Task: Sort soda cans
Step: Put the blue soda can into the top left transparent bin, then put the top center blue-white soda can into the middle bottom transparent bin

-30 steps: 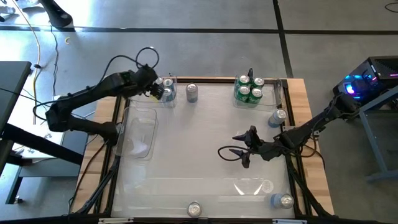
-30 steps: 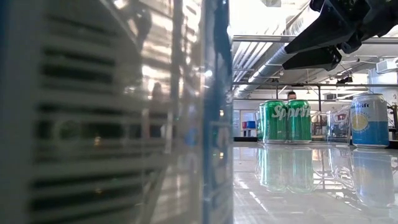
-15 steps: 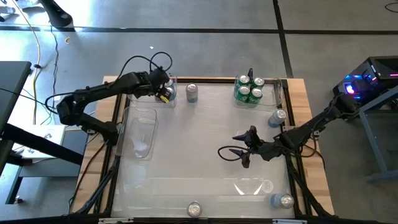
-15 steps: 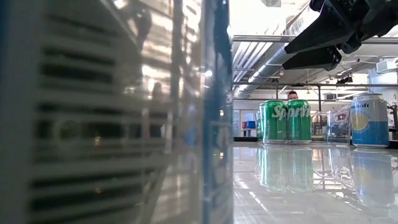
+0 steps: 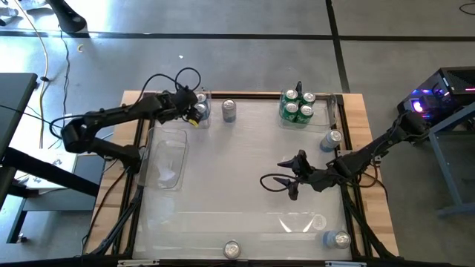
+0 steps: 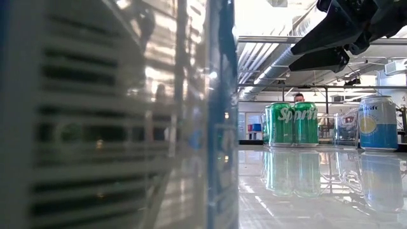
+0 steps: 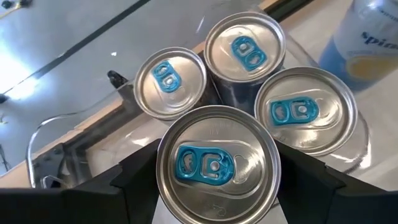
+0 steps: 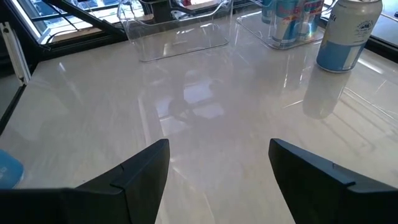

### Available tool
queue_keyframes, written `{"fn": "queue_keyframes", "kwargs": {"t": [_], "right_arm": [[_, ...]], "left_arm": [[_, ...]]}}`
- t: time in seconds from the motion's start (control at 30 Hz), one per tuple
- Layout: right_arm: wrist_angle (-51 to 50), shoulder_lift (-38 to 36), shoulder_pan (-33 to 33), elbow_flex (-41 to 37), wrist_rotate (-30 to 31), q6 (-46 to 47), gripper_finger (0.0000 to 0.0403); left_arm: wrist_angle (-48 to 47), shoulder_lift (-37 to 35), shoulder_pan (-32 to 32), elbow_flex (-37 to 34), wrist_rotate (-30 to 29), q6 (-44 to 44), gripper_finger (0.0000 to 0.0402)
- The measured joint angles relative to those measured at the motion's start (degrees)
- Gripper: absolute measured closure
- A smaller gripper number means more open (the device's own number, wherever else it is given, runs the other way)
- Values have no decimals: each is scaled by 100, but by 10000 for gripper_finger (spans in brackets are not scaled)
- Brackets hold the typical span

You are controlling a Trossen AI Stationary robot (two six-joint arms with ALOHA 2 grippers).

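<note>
My left gripper (image 5: 191, 111) is over the clear tray at the table's far left corner (image 5: 202, 95), shut on a silver soda can with a blue tab (image 7: 216, 163). Three like cans (image 7: 244, 53) stand upright close around it in that tray. My right gripper (image 5: 286, 184) hovers open over bare table right of centre, touching nothing (image 8: 217, 168). Several green cans (image 5: 298, 106) stand in the far-right tray. Single cans stand on their bases at the far edge (image 5: 228, 110), the right side (image 5: 332, 139) and the near edge (image 5: 232, 250), (image 5: 338, 239). My left gripper pinches the silver can by its upper wall just under the rim (image 7: 163, 163), one finger (image 7: 140, 171) on each side. The fingers come from above, pointing down. The can stays upright among the three others; whether its base rests in the tray cannot be seen.
An empty clear tray (image 5: 167, 156) lies at the left side. A raised dark frame (image 5: 138, 170) borders the table. The near-edge can (image 6: 114, 114) fills the left of the low view. Bare tabletop lies in the middle (image 5: 223, 178).
My left arm has stretched out and sunk lower, bringing its gripper and the held can a little toward the table's right and down among the cans in the far-left tray. My right arm has kept still.
</note>
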Motion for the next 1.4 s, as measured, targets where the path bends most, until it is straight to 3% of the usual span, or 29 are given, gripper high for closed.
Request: {"fn": "queue_keyframes", "kwargs": {"t": [0.57, 1.0, 1.23, 1.4], "right_arm": [[1, 1, 0, 0, 1, 104, 132], [1, 1, 0, 0, 109, 101, 132], [1, -15, 1, 0, 306, -56, 132], [1, -178, 74, 0, 771, -212, 132]], "left_arm": [[1122, -239, 96, -949, 331, 258, 147], [1105, -345, 489, -949, 1262, 869, 53], [1015, -1137, 515, -949, 1188, 1383, 51], [880, -2048, 375, -949, 1192, 1767, 51]]}}
